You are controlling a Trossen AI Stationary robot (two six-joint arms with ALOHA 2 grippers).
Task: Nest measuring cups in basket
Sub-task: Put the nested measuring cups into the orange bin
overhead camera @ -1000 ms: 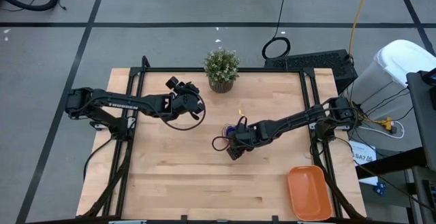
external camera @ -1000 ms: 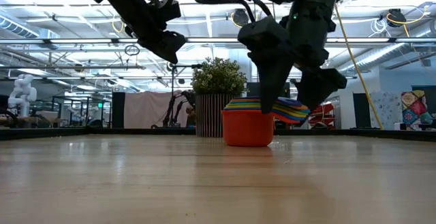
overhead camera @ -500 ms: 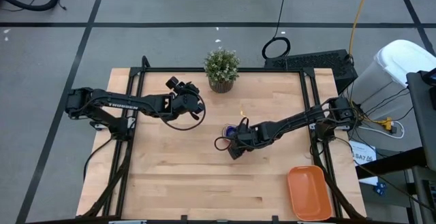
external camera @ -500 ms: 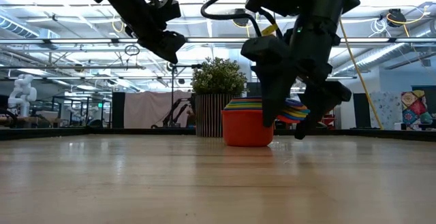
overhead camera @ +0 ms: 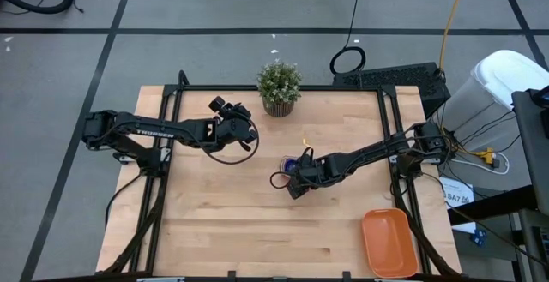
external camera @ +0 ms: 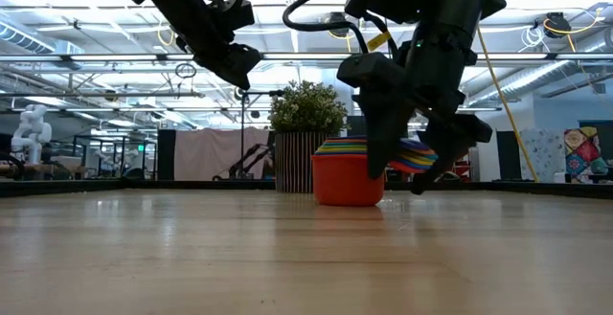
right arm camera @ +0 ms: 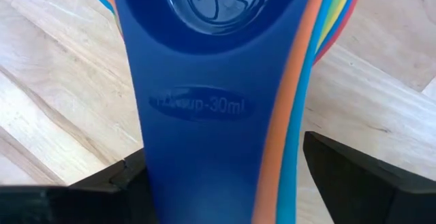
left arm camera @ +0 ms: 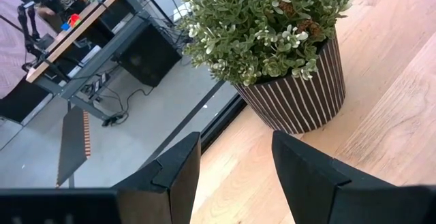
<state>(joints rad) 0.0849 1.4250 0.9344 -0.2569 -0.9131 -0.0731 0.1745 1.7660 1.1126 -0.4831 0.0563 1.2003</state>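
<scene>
A wooden table [overhead camera: 223,213] in a grey-floored workshop, with the cups stacked at its middle.

The orange basket [overhead camera: 388,243] waits at the near right corner, well apart from the nested measuring cups [external camera: 351,173]. The right gripper [external camera: 409,167] straddles their fanned handles with fingers spread, not yet clamped, probably to lift the stack together. The left gripper [left arm camera: 231,166] hovers near the potted plant [overhead camera: 279,86], half open and empty.

Wood table [overhead camera: 214,222] w/ plant [overhead camera: 279,86], nested cups [external camera: 349,176], basket [overhead camera: 389,243].
</scene>
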